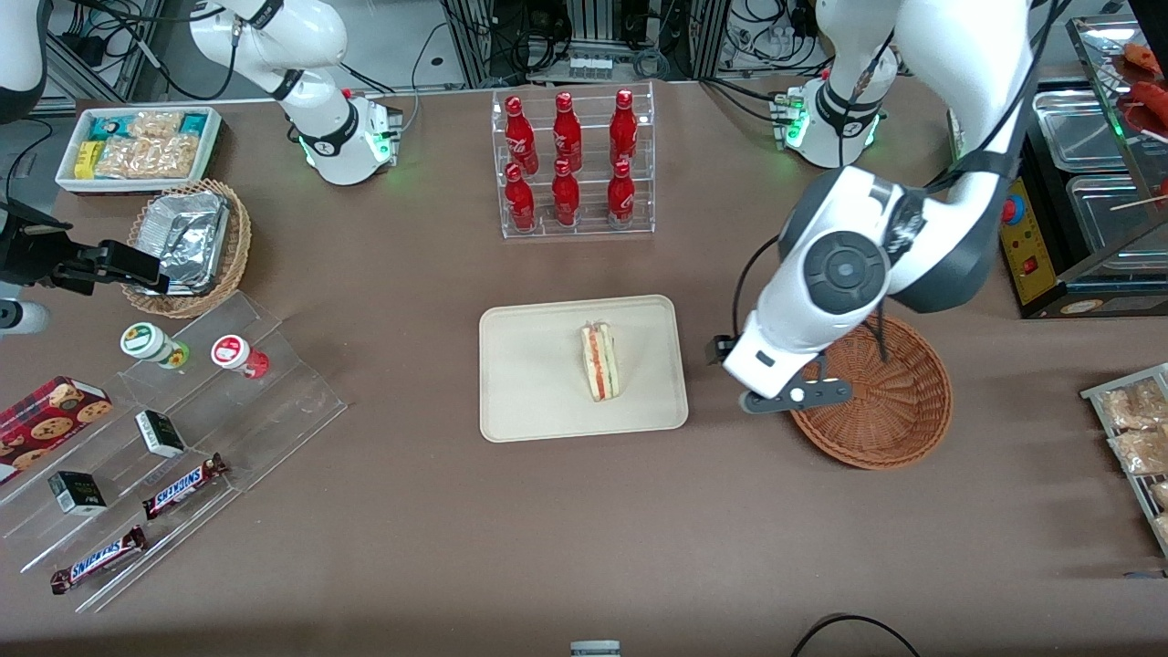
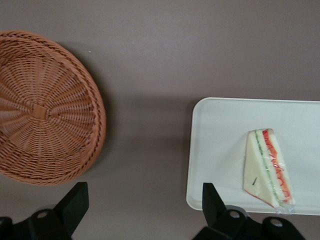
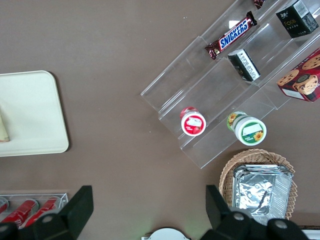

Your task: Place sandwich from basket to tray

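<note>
The sandwich (image 1: 600, 362), a pale bread wedge with red and pink filling, lies on the cream tray (image 1: 529, 365) at the middle of the table. In the left wrist view the sandwich (image 2: 267, 170) rests on the tray (image 2: 220, 150) with its cut side showing. The reddish-brown wicker basket (image 1: 885, 411) stands beside the tray toward the working arm's end, and the basket (image 2: 45, 110) has nothing in it. My left gripper (image 1: 730, 356) hangs above the bare table between basket and tray. The gripper (image 2: 145, 200) is open, with nothing between its fingers (image 2: 77, 200).
A clear rack of red bottles (image 1: 570, 164) stands farther from the front camera than the tray. Toward the parked arm's end are a tan basket with foil packs (image 1: 187, 242), a white snack bin (image 1: 137, 146) and an acrylic stand (image 1: 182, 438). A snack rack (image 1: 1136, 429) is at the working arm's end.
</note>
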